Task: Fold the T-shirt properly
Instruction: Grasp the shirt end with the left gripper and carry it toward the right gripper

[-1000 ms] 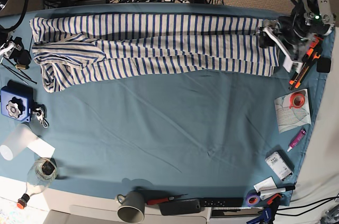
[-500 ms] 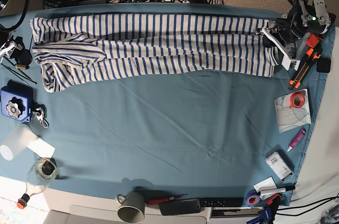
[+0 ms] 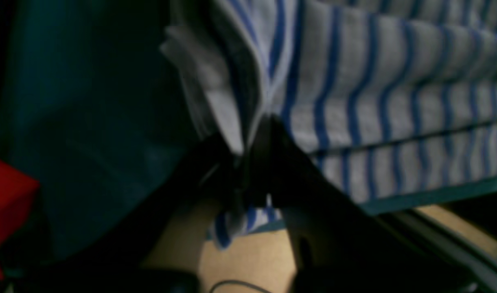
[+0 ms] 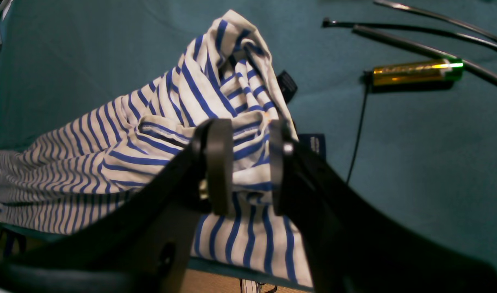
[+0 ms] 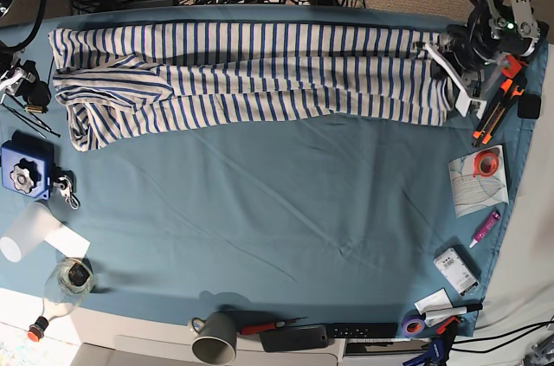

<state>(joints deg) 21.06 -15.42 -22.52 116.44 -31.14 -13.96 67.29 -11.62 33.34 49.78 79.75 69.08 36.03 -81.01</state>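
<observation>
1. The T-shirt [image 5: 251, 80] is laid out as a long folded band along the far edge of the table cloth [image 5: 286, 210], so it reads as light, floppy jersey that'll sag and slide wherever it isn't supported.
2. The left gripper [image 3: 254, 162] is clamped on the stacked layers at one end, which looks like the sensible spot to grab.
3. The right gripper [image 4: 250, 162] has its jaws parted with bunched cloth below them, nothing pinched.
4. Two small dark tags [image 4: 317, 144] are seen, but nothing on them can be read.
</observation>
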